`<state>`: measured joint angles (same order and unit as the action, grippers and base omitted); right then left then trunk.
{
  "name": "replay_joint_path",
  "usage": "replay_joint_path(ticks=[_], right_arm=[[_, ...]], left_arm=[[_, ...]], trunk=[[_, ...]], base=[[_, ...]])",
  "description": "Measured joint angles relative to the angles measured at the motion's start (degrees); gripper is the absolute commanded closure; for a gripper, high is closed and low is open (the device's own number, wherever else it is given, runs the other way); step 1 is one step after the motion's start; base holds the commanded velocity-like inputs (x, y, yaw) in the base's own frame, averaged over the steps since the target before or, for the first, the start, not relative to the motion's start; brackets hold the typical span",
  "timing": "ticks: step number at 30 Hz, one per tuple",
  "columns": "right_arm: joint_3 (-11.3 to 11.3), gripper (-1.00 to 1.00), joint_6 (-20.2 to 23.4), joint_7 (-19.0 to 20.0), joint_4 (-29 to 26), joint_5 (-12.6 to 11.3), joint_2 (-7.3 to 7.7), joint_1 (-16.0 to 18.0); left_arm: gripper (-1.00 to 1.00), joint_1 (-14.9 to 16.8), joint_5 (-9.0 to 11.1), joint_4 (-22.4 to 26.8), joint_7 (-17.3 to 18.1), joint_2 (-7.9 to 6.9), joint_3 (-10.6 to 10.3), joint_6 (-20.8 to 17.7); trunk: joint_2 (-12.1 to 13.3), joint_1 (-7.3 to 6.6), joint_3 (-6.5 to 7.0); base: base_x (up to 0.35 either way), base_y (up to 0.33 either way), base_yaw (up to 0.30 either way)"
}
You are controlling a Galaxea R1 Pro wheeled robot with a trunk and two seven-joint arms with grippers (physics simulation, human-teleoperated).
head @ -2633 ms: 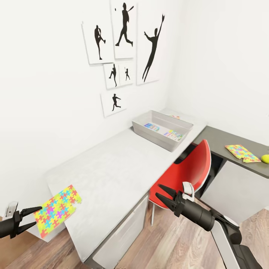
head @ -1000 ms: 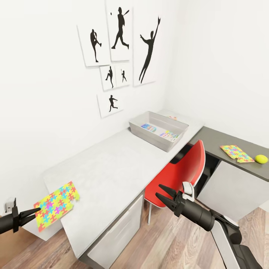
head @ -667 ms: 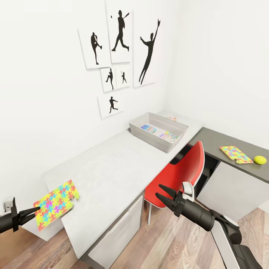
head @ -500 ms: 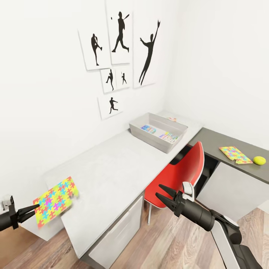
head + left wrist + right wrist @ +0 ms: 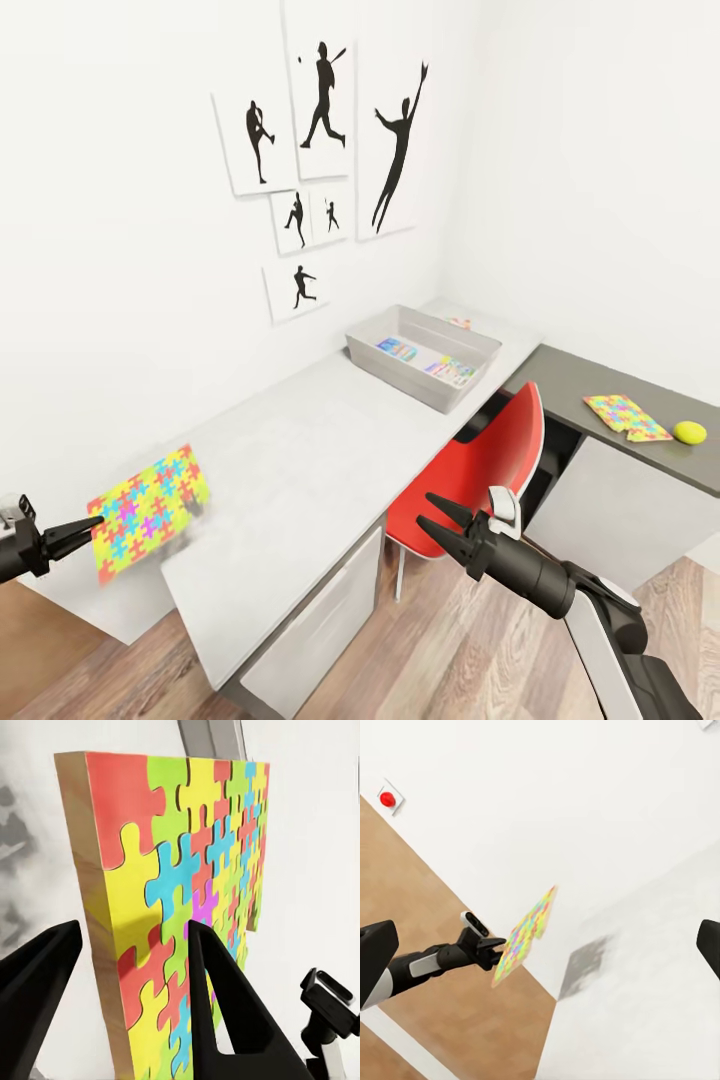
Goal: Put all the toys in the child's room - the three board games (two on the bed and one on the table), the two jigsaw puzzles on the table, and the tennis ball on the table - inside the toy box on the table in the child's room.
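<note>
Head view: left gripper [image 5: 88, 528] is clamped on the edge of a jigsaw puzzle [image 5: 148, 511], lifted tilted above the table [image 5: 300, 470] end; right gripper [image 5: 432, 520] is spread, empty.

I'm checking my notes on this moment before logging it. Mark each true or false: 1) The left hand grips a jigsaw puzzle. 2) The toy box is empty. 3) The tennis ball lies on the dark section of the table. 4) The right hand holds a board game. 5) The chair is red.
1) True: the left hand is shut on the jigsaw puzzle.
2) False: the toy box holds colourful flat items.
3) True: the tennis ball lies there.
4) False: the right hand is open, holding nothing.
5) True: the chair is red.
</note>
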<state>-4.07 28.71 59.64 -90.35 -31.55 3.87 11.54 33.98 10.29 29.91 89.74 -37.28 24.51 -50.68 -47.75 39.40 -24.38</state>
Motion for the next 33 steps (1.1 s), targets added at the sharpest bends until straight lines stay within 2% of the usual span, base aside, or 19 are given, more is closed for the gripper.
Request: replay_joint_path(ticks=[8, 10, 20, 33], right_arm=[[0.0, -1.00, 0.0, 0.1, 0.1, 0.0, 0.02, 0.0], [0.0, -1.00, 0.0, 0.2, 0.1, 0.0, 0.05, 0.0], [-0.1, -1.00, 0.0, 0.3, 0.0, 0.0, 0.07, 0.0], [-0.2, -1.00, -0.1, 0.5, -0.1, -0.1, 0.07, -0.1]], left_arm=[[1.00, 0.0, 0.0, 3.7, 0.0, 0.13, -0.1, -0.1], [1.00, 0.1, 0.0, 4.1, 0.0, 0.18, -0.9, -0.3], [1.00, 0.4, 0.0, 4.3, 0.0, 0.06, -1.7, -0.7], [1.00, 0.5, 0.1, 4.4, 0.0, -0.06, -1.7, -0.6]], trunk=[[3.2, -1.76, 1.44], [4.0, -2.19, 1.80], [8.0, -4.39, 3.66], [13.3, -7.26, 6.93]], base=[[0.000, 0.000, 0.000], [-0.093, 0.000, 0.000], [-0.126, 0.000, -0.012], [-0.007, 0.000, -0.132]])
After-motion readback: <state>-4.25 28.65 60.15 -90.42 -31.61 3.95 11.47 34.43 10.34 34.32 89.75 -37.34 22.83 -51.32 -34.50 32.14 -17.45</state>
